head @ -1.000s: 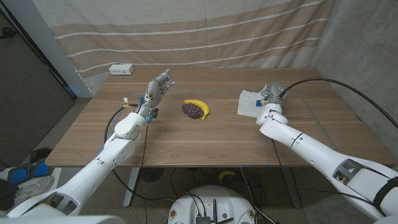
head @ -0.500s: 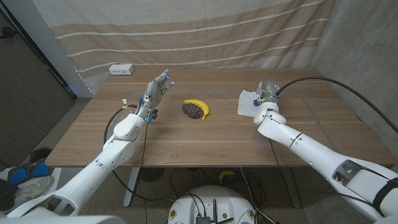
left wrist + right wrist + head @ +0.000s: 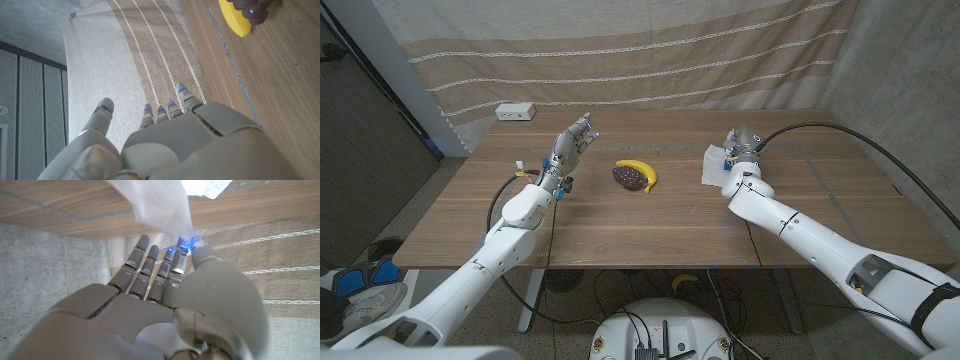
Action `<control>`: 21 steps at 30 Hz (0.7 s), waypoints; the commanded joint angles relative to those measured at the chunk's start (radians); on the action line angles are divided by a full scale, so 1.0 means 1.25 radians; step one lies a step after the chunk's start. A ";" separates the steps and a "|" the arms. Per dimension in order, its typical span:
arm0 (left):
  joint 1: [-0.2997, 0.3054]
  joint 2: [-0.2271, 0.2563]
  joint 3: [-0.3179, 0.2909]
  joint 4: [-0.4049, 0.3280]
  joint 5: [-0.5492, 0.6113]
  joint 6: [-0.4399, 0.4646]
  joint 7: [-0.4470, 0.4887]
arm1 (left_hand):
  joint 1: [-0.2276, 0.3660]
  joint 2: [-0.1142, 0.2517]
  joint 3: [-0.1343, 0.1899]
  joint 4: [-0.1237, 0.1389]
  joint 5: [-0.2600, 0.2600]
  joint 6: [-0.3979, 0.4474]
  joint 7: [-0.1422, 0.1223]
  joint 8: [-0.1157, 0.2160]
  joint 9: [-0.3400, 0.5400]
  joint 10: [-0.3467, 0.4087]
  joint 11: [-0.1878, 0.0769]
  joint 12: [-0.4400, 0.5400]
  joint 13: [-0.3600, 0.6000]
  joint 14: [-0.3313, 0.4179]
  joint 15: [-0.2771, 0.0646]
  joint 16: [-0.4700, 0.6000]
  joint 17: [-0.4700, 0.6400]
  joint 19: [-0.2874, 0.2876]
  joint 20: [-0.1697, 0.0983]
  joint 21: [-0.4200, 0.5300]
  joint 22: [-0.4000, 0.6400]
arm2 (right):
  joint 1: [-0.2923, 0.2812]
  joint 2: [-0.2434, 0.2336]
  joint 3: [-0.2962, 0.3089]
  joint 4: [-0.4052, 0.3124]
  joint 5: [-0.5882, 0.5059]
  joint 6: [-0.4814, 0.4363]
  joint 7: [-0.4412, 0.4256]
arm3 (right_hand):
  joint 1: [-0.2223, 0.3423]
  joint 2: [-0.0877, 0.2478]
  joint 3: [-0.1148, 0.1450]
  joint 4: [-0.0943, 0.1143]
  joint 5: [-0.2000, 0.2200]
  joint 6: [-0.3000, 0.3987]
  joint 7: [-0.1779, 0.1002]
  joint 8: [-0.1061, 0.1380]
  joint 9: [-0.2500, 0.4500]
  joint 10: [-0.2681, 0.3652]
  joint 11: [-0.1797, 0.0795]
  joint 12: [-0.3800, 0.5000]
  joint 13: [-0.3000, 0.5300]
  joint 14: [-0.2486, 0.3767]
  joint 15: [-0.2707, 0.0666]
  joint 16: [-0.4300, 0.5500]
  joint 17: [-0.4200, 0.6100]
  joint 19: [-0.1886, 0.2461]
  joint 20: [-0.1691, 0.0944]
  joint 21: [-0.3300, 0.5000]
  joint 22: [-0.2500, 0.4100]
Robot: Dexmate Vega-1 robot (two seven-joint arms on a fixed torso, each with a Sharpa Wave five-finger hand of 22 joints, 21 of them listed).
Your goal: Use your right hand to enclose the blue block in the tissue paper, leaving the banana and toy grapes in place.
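Observation:
The white tissue paper [image 3: 715,163] lies at the right back of the wooden table [image 3: 650,225]. My right hand [image 3: 740,146] is on it and pinches a lifted corner of the tissue paper [image 3: 162,205] between thumb and fingertips [image 3: 192,244]. I cannot make out the blue block; hand and tissue cover that spot. The yellow banana [image 3: 645,171] lies mid-table with the dark purple toy grapes [image 3: 629,177] against its left side. My left hand [image 3: 574,141] is raised over the table's left part, fingers spread, holding nothing. The banana [image 3: 234,19] and grapes [image 3: 256,7] are also in the left wrist view.
A white power strip [image 3: 515,111] lies at the table's back left corner. A striped curtain [image 3: 650,50] hangs right behind the table. Bare wood stretches across the front half of the table.
My right hand has shifted a little to the left and back, drawing the tissue's edge along so less of the sheet shows. The left hand, banana and grapes have not moved.

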 commanded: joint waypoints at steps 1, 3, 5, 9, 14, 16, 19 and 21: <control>0.004 0.000 -0.004 0.000 -0.003 0.001 0.004 | 0.008 0.034 0.001 -0.005 0.000 0.003 0.002 0.001 0.005 -0.001 0.005 0.003 0.004 -0.006 0.000 0.000 0.000 0.008 0.001 0.000 0.004 | 0.026 0.030 -0.025 0.039 -0.005 0.000 0.019 | -0.007 0.001 0.003 0.002 0.005 -0.001 -0.002 0.005 0.005 0.003 -0.003 0.001 0.002 0.005 -0.113 0.000 0.004 0.000 0.003 0.005 0.001; 0.003 0.001 -0.004 0.003 -0.003 0.000 0.002 | 0.009 0.034 0.000 -0.006 0.000 0.003 0.002 0.001 0.005 -0.001 0.006 0.003 0.004 -0.006 0.000 0.000 0.000 0.009 0.001 0.000 0.004 | 0.028 0.032 -0.027 0.042 -0.004 0.000 0.024 | -0.007 0.000 0.003 0.002 0.006 -0.003 -0.005 0.005 0.007 0.001 0.000 0.000 0.003 0.004 -0.113 0.001 0.006 0.001 0.003 0.005 0.001; 0.001 0.000 -0.003 0.007 -0.004 -0.001 -0.002 | 0.009 0.034 0.000 -0.006 0.000 0.003 0.002 0.001 0.005 -0.002 0.005 0.003 0.004 -0.006 0.000 0.000 0.000 0.009 0.001 -0.001 0.004 | 0.031 0.034 -0.031 0.045 -0.003 -0.003 0.029 | -0.010 0.000 0.002 0.004 0.006 -0.005 -0.008 0.006 0.009 -0.003 -0.001 -0.002 0.003 0.003 -0.110 0.001 0.007 0.000 0.004 0.005 0.001; -0.003 -0.002 -0.002 0.013 -0.006 0.000 -0.005 | 0.009 0.034 0.000 -0.006 0.000 0.003 0.003 0.001 0.005 -0.001 0.004 0.003 0.004 -0.007 0.001 -0.001 0.000 0.009 0.001 -0.001 0.004 | 0.035 0.036 -0.038 0.050 0.000 0.000 0.042 | -0.019 0.001 -0.002 0.009 0.007 -0.012 -0.018 0.004 0.010 -0.010 0.000 -0.006 0.005 0.001 -0.106 0.004 0.012 0.000 0.006 0.007 0.001; -0.005 -0.004 -0.002 0.018 -0.010 0.001 -0.009 | 0.010 0.035 0.000 -0.007 0.000 0.003 0.003 0.001 0.005 -0.002 0.004 0.003 0.004 -0.007 0.001 -0.001 0.000 0.009 0.002 -0.002 0.004 | 0.041 0.032 -0.046 0.051 0.009 0.008 0.068 | -0.054 0.007 -0.012 0.026 0.007 -0.028 -0.020 -0.007 -0.001 -0.016 0.009 -0.010 0.008 -0.004 -0.093 0.006 0.020 -0.006 0.011 0.008 0.001; -0.005 -0.005 -0.002 0.020 -0.010 0.000 -0.009 | 0.010 0.036 0.000 -0.007 0.000 0.003 0.003 0.001 0.005 -0.003 0.005 0.003 0.004 -0.007 0.001 -0.001 0.000 0.009 0.001 -0.002 0.004 | 0.041 0.029 -0.046 0.049 0.014 0.015 0.080 | -0.073 0.009 -0.017 0.034 0.008 -0.046 -0.021 -0.017 -0.007 -0.024 0.017 -0.014 0.010 -0.008 -0.089 0.005 0.023 -0.007 0.013 0.009 0.002; -0.007 -0.005 -0.002 0.023 -0.011 -0.001 -0.012 | 0.010 0.037 -0.001 -0.008 0.000 0.003 0.003 0.001 0.005 -0.002 0.005 0.003 0.004 -0.007 0.002 -0.001 0.000 0.009 0.001 -0.002 0.004 | 0.044 0.028 -0.051 0.052 0.017 0.019 0.091 | -0.098 0.013 -0.022 0.043 0.009 -0.066 -0.019 -0.030 -0.015 -0.026 0.022 -0.016 0.012 -0.013 -0.083 0.004 0.027 -0.011 0.016 0.009 0.002; -0.007 -0.006 -0.003 0.025 -0.013 -0.001 -0.013 | 0.011 0.037 -0.001 -0.008 0.000 0.003 0.003 0.001 0.005 -0.003 0.006 0.003 0.004 -0.007 0.002 -0.001 0.000 0.009 0.001 -0.003 0.004 | 0.045 0.025 -0.053 0.050 0.021 0.021 0.102 | -0.121 0.013 -0.030 0.050 0.010 -0.081 -0.018 -0.041 -0.022 -0.029 0.030 -0.017 0.014 -0.016 -0.078 0.004 0.030 -0.014 0.018 0.010 0.002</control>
